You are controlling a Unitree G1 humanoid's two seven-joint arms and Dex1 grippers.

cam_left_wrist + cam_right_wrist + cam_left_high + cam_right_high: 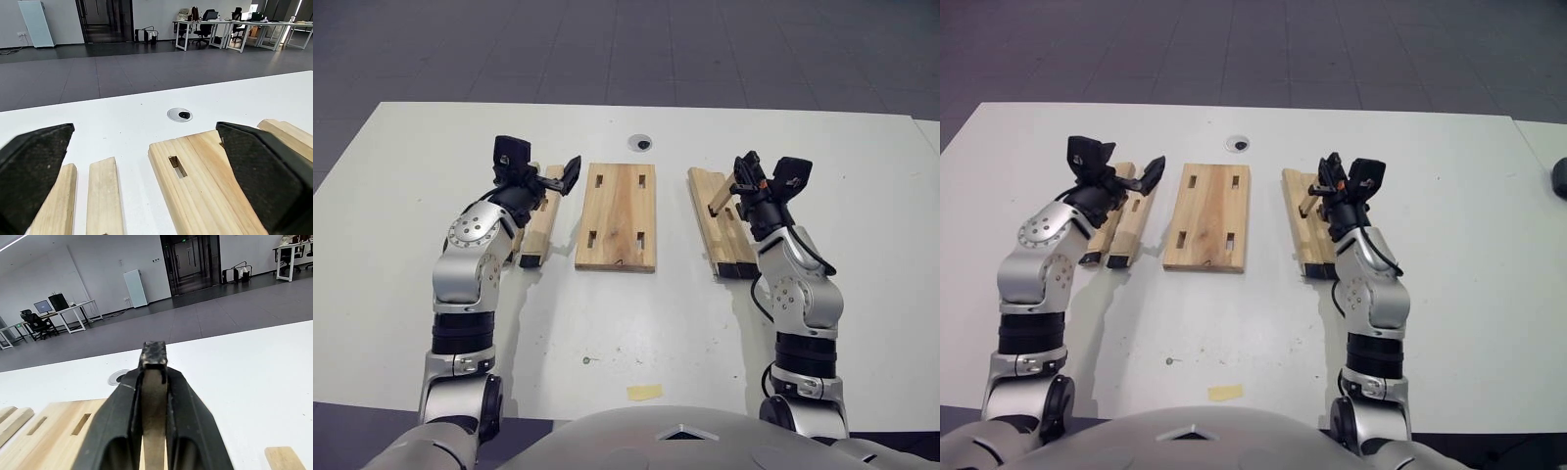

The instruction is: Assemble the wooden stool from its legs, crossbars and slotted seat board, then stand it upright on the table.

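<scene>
— Where is the seat board found?

— The seat board [617, 215] is laid flat in the middle of the table [401, 215], and four slots are seen in it. Two wooden bars [1131, 230] are laid side by side just to its left. More wooden pieces [715, 235] are stacked to its right (they cannot be counted, as the right arm is in front of them).

— How are the claws held?

— The left gripper [145, 132] is spread wide over the bars and the board's left edge, and nothing is held in it. Its fingers [264, 181] are cut off at the edges of the left wrist view. The right gripper [154, 377] is pressed together on a thin wooden stick [722, 200], which is held over the right stack. The stick's top end is dark. Whether its low end touches the stack cannot be told.

— What else is seen?

— A round cable hole [641, 143] is set in the table behind the board. A scrap of yellow tape [644, 392] is stuck near the front edge.
</scene>
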